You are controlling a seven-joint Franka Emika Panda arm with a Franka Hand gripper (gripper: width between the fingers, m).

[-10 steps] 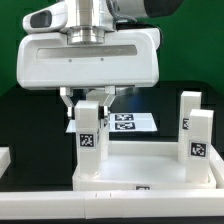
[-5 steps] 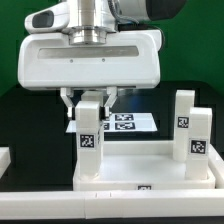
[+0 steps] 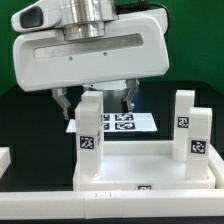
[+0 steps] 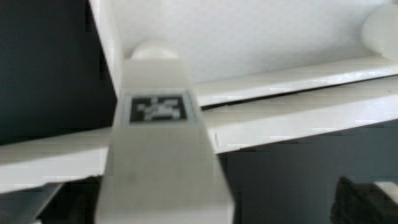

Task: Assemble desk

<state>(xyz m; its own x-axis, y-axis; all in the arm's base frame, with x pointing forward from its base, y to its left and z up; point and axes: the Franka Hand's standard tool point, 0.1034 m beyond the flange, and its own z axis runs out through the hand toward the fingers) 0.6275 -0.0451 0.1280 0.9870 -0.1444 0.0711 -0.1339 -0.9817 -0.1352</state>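
Note:
The desk top (image 3: 150, 172) is a white tray with a raised rim, lying at the front of the black table. Two white tagged legs stand upright in their corners on the exterior view's left, one behind the other. My gripper (image 3: 96, 101) hangs over one of them, open, with one dark finger on each side of the leg's top and a gap at both sides. Two more tagged legs (image 3: 185, 115) (image 3: 200, 140) stand upright on the exterior view's right. In the wrist view the leg (image 4: 164, 130) rises between the spread fingers (image 4: 365, 200) of the gripper (image 4: 217, 205), with the desk top's rim (image 4: 294, 90) behind it.
The marker board (image 3: 128, 122) lies flat on the table behind the desk top. A white piece (image 3: 4, 157) shows at the edge on the exterior view's left. A green wall (image 3: 190, 45) closes the back.
The fingers were shut on one left leg's top; they have spread and let it go. The gripper housing has lifted a little and tilted. The leg stays upright.

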